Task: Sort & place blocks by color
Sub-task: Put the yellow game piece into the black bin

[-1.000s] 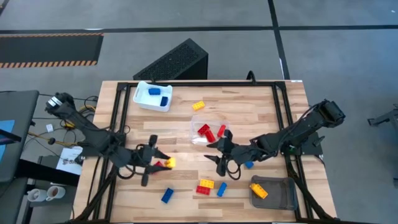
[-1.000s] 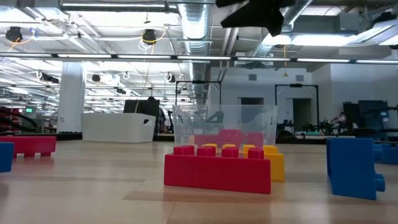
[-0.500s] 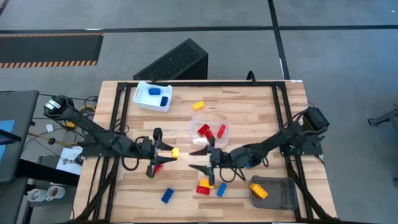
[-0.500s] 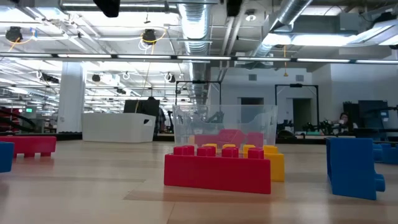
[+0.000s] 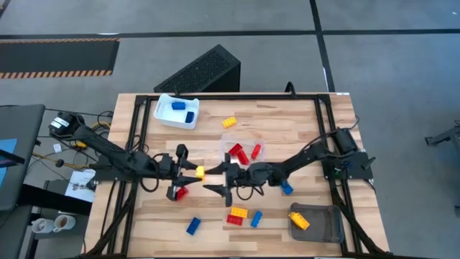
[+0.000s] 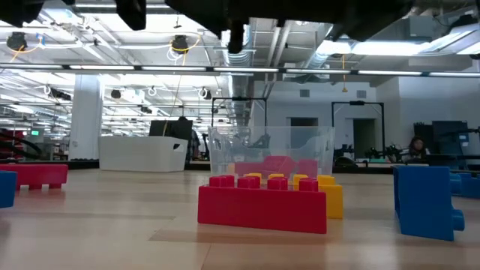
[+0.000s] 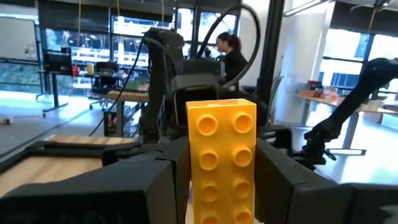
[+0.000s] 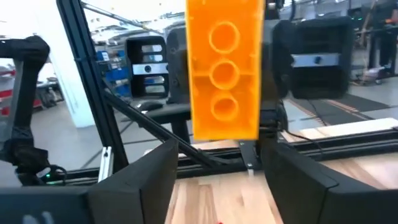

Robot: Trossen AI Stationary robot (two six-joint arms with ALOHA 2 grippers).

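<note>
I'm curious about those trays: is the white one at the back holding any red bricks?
No, the white tray holds only two blue bricks in the high view; the red bricks lie in the clear tray.

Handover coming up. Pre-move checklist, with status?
1. Yellow brick clamped in left claw: ok.
2. Right claw open to receive it: ok.
3. Brick centred ahead of the right claw: ok.
4. Brick far enough between the right claw's fingers to close: cannot tell.
5. Grey tray has room, only one yellow block inside: ok.
</note>
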